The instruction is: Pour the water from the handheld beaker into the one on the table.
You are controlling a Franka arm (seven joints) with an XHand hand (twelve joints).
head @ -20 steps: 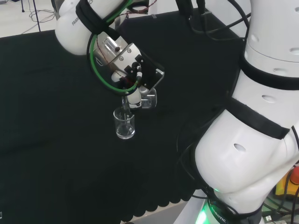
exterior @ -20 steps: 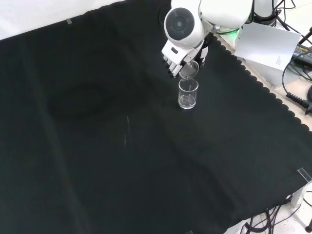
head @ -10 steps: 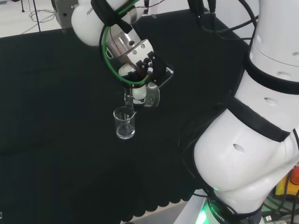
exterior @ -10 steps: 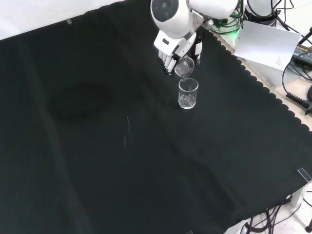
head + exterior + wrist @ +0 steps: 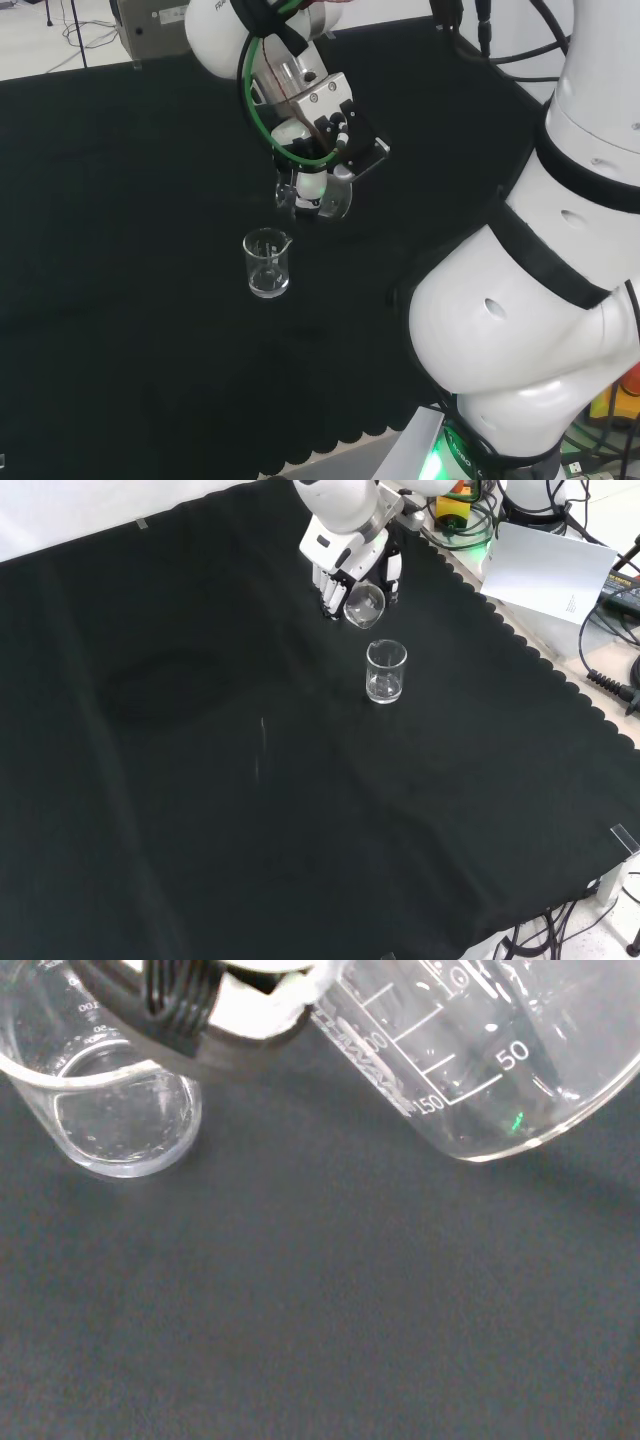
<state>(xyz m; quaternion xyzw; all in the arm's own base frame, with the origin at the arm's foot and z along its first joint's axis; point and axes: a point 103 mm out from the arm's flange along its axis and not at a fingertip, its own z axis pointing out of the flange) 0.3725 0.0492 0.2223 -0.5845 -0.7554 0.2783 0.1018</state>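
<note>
Lifting clear, the hand (image 5: 345, 565), fingers clamped on the tilted handheld beaker (image 5: 363, 605), has left the table beaker (image 5: 386, 672); pouring appears finished.

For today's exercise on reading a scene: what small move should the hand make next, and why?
Probably tip the handheld beaker back upright. The hand holds it tilted and apart from the beaker on the cloth, its mouth no longer over that rim, so the pour looks finished.

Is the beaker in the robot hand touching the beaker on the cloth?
Apart. In the front view, black cloth shows between the held beaker and the standing beaker.
</note>
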